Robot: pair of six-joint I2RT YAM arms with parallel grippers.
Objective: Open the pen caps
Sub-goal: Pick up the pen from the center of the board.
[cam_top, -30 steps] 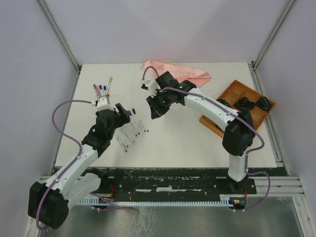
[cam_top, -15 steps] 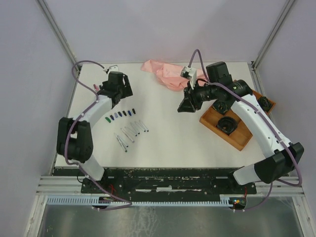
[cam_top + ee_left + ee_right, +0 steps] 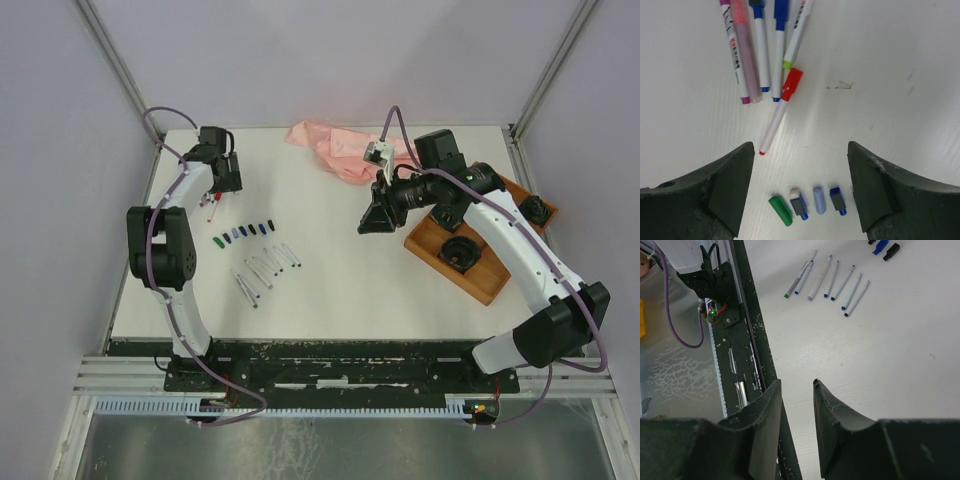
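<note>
Red cap (image 3: 792, 84) is on its pen, lying on the counter (image 3: 890, 75) between the wide-open, empty left gripper (image 3: 800, 150) jaws. I'd clamp the white barrel (image 3: 774, 125), leaving the cap clear. The right gripper (image 3: 796, 385) is slightly open and empty. 7 loose caps (image 3: 818, 200) lie nearby.

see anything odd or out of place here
One red pen lies slanted, sticking out below the bunch of capped pens. A crumpled pink cloth sits at the far edge of the table. Nothing looks spilled or broken.
</note>
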